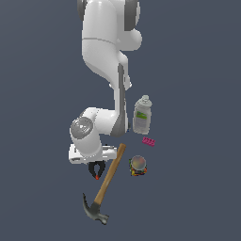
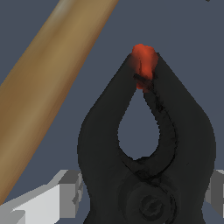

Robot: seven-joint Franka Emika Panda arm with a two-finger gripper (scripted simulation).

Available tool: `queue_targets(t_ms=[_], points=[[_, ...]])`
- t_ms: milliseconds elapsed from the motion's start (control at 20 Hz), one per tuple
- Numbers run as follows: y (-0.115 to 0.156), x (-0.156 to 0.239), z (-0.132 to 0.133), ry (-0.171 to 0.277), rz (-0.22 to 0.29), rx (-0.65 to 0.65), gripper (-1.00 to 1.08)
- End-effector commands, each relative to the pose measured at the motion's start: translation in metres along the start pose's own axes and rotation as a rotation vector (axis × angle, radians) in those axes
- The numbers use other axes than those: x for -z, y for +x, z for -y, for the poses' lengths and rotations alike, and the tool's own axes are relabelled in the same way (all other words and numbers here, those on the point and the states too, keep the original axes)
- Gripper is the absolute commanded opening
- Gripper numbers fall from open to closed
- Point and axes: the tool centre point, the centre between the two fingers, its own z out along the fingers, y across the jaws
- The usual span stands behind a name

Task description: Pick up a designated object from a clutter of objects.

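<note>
The designated object, a small black spring clamp (image 1: 97, 171) with a red-orange tip, lies just beside the hammer's handle, under the white hand. In the wrist view the clamp (image 2: 175, 131) fills most of the picture, its red tip (image 2: 143, 61) pointing away from the hand. My gripper (image 2: 144, 197) straddles the clamp's body near its pivot. The grey finger pads (image 2: 72, 194) touch the clamp's flanks on both sides. In the exterior view the gripper (image 1: 96, 164) is mostly hidden by the hand.
The rest of the clutter of objects lies close by. A wooden-handled claw hammer (image 1: 109, 175) runs diagonally right beside the clamp, its handle (image 2: 48, 87) close to one finger. A white bottle (image 1: 142, 115), a pink brick (image 1: 148, 141) and a multicoloured round object (image 1: 138, 165) lie on the exterior view's right.
</note>
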Motion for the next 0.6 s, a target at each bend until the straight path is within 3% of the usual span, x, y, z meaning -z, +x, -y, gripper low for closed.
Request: queue_targets(t_ms=[0, 550], points=[[0.0007, -0.0006, 0.0007, 0.000, -0.001, 0.001, -1.00], [-0.0003, 0.0071, -0.0003, 0.000, 0.000, 0.000, -1.00]])
